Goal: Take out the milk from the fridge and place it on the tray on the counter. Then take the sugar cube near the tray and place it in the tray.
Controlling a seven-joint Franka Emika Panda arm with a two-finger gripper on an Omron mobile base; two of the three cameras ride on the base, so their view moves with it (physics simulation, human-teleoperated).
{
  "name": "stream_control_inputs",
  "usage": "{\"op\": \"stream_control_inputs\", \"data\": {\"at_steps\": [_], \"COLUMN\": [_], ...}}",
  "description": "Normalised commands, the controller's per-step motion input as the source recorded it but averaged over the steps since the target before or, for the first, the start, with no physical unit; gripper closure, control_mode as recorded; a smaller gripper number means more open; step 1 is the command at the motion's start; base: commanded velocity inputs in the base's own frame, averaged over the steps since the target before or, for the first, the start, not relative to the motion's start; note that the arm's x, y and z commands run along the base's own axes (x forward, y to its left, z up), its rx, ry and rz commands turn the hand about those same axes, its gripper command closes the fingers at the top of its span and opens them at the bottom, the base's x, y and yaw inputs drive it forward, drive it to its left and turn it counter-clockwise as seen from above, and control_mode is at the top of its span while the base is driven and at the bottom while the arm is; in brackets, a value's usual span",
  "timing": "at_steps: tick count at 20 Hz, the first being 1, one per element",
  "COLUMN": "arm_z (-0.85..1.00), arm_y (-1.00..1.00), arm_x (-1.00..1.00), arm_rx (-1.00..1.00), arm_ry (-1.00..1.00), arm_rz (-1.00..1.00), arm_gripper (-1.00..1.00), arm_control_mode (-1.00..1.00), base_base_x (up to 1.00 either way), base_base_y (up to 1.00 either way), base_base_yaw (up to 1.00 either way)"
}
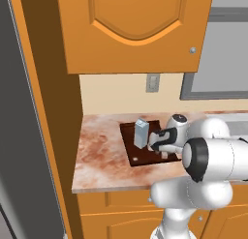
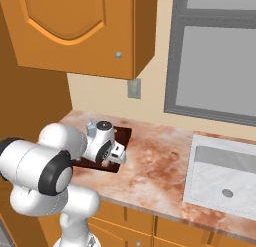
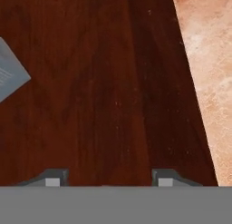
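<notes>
Standing upright on the flat dark brown rectangular tray [image 1: 140, 153]: the small pale blue-grey gable-topped milk carton [image 1: 141, 133], toward the tray's far half in the left base view. Resting on the reddish-pink and white marbled stone bench [image 1: 99, 156], tray and carton together, below the orange wooden wall cabinet [image 1: 131, 30].

Hovering low over the tray, just beside the carton at its 3 o'clock in the left base view: the white arm's two-finger gripper [image 1: 156, 142]. Showing in the hand view as two small dark fingers [image 3: 52, 178] standing apart, with bare brown board between them and nothing gripped. Peeking in at 9 o'clock of that view, well clear of both tips: a pale corner of the carton. Running along at 3 o'clock: the tray's edge, with marbled stone beyond.

Lying on the tray near its front edge at 6 o'clock from the carton in the left base view: a tiny pale speck, too small for telling whether sugar cube or tray hole.
</notes>
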Motion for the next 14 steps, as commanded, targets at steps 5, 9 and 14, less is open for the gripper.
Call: {"op": "stream_control_inputs", "data": {"at_steps": [5, 9, 14], "arm_z": [0.36, 0.46, 0.76], "arm_y": [0.0, -0.02, -0.03], "arm_x": [-0.2, -0.5, -0.65], "arm_rx": [0.0, 0.01, 0.05], "arm_ry": [-0.02, -0.05, -0.05], "arm_rz": [0.0, 0.0, 0.0], "arm_gripper": [-1.0, -1.0, -1.0], "arm_control_mode": [-1.0, -1.0, -1.0], "base_base_x": [0.0, 0.0, 0.0], "base_base_y": [0.0, 0.0, 0.0], "base_base_yaw": [0.0, 0.0, 0.0]}}
